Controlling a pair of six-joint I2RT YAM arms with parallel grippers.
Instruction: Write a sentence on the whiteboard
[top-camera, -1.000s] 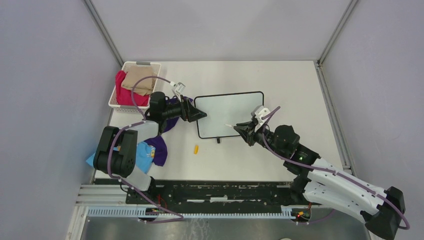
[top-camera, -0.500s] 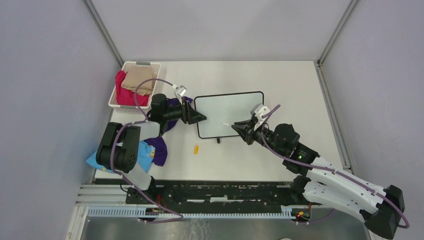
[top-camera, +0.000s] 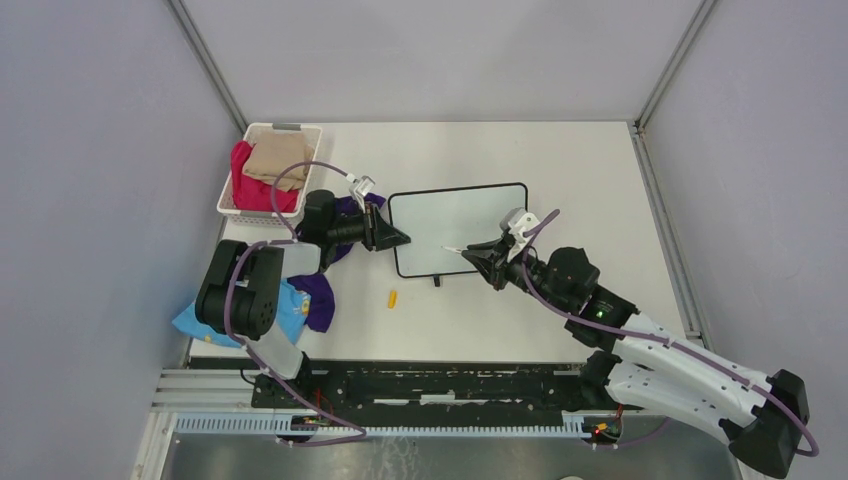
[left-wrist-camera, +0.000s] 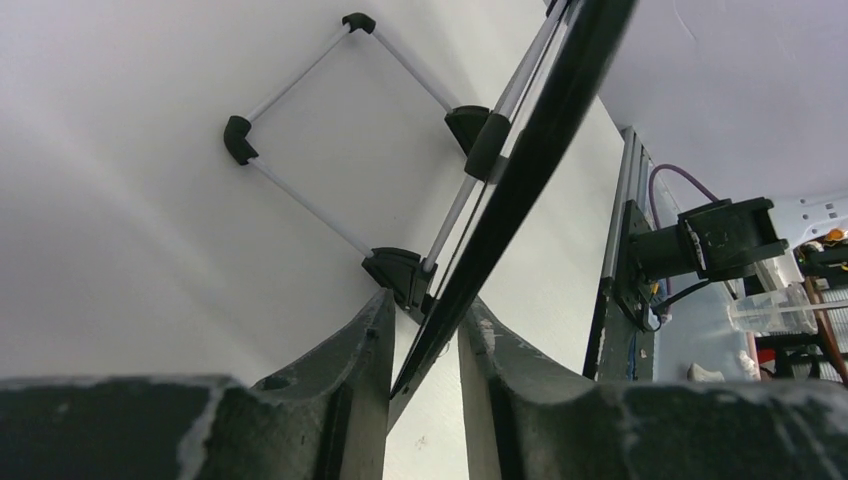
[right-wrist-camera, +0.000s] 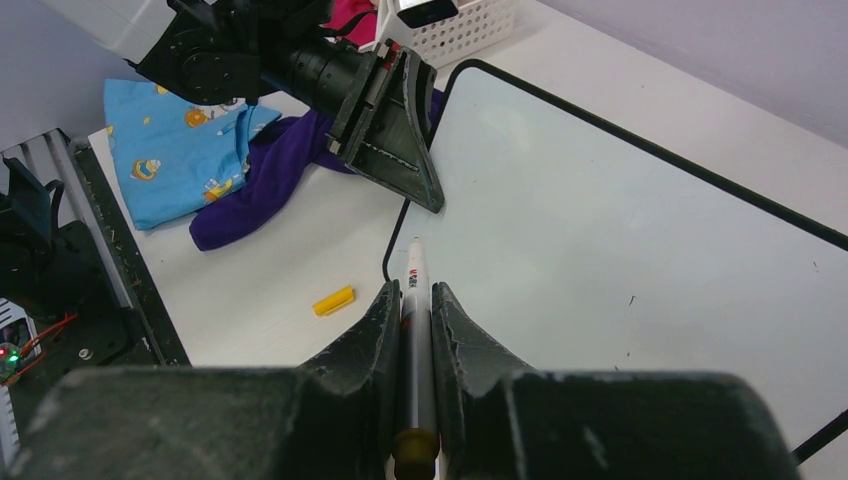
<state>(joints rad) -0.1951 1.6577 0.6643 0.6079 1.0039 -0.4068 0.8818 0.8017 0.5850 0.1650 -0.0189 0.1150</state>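
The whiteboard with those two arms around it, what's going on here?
The left arm's fingers are closing around the left edge of the whiteboard. The right arm's fingers grip a marker, with its tip over the board, a bit left of its centre. Whether the tip touches the surface is unclear. No writing shows on the board yet.

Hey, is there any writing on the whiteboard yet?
No, in the right wrist view the whiteboard is blank white apart from a few tiny specks.
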